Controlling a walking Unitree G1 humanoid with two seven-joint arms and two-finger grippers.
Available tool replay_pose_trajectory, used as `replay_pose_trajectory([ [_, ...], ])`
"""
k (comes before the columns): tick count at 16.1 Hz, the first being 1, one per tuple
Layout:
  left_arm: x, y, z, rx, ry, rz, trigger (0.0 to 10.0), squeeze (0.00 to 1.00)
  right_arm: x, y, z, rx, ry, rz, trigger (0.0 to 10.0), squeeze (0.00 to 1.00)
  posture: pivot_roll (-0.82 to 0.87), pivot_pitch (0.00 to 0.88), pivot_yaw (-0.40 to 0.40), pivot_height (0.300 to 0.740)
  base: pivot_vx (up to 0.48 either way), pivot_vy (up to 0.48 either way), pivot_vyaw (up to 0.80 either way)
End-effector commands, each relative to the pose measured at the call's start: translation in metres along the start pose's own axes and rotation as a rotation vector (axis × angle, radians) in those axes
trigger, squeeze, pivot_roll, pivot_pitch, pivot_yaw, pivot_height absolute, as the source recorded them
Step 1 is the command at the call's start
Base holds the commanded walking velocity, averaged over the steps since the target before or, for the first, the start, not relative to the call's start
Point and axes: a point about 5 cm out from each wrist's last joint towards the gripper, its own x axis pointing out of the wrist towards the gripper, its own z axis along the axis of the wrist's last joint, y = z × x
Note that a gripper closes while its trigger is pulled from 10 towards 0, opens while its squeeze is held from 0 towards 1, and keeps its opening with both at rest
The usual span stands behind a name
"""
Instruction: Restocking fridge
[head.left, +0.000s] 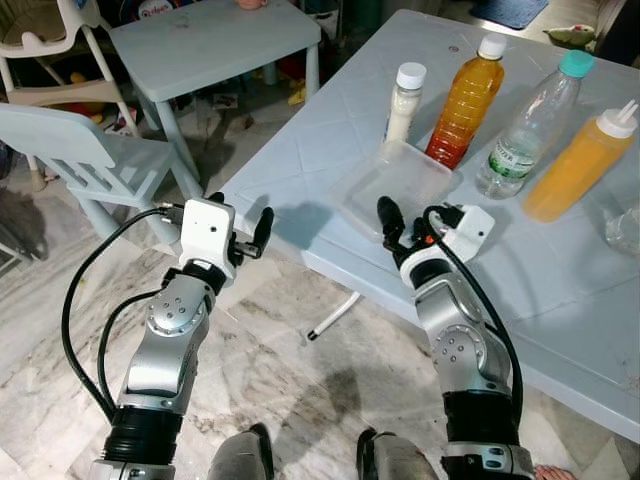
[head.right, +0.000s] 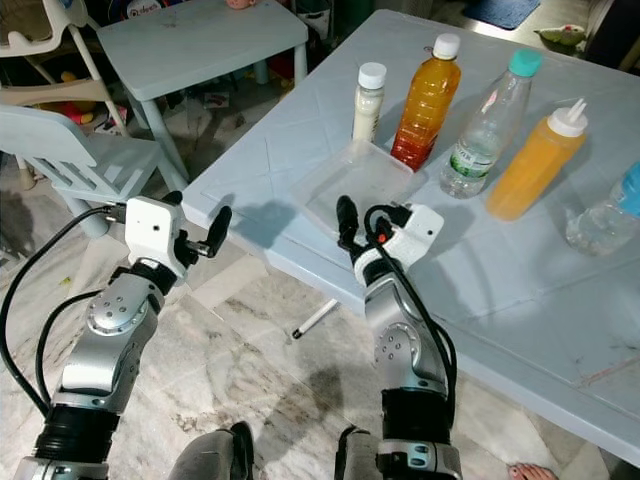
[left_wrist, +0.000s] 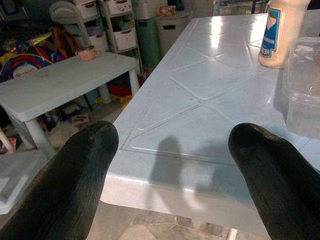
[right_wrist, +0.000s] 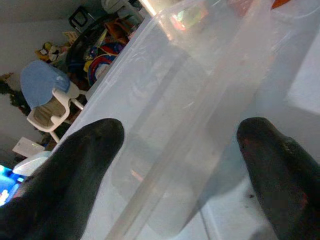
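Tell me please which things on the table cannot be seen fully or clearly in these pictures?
- Clear bottle at the right edge: cut off by the left eye view's border.
- White bottle: its top is cut off in the left wrist view; its label is too small to read.
- Clear container: its near corner is hidden behind the right claw; blurred in the right wrist view.

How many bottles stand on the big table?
5: white bottle, orange bottle, clear bottle, yellow squeeze bottle in a row behind the container; a fifth cut off at the right edge.

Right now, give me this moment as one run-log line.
right claw: open, at near edge of clear container | left claw: open, off table corner | bottles: four upright behind container | nothing held
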Motion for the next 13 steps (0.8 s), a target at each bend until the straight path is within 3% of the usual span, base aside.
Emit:
replay_pose_trajectory([
  [1,-0.001,-0.001,0.0,0.009,0.007,-0.007,10.0,0.0,0.0,0.003,-0.008,0.046,0.026,0.0,0.0,0.0,0.02,0.158,0.035,0.74,0.0,0.0,0.0],
  [3,-0.002,-0.002,0.0,0.008,0.007,-0.011,10.0,0.0,0.006,-0.001,-0.002,0.052,0.023,-0.004,0.0,0.0,0.02,0.159,0.036,0.74,0.0,0.0,0.0],
  [4,-0.002,-0.003,0.0,0.007,0.007,-0.013,10.0,0.0,0.007,-0.003,0.0,0.057,0.021,-0.014,0.6,0.0,0.02,0.16,0.036,0.74,0.0,0.0,0.0],
  [5,-0.002,-0.004,0.0,0.006,0.007,-0.015,10.0,0.0,0.007,-0.005,0.002,0.058,0.017,-0.025,0.1,0.0,0.02,0.16,0.036,0.74,0.0,0.0,0.0],
  [13,-0.001,-0.005,0.0,0.006,0.008,-0.021,10.0,0.0,-0.001,-0.022,0.007,0.05,-0.005,-0.1,0.0,0.0,0.01,0.166,0.045,0.74,0.0,0.0,0.0],
])
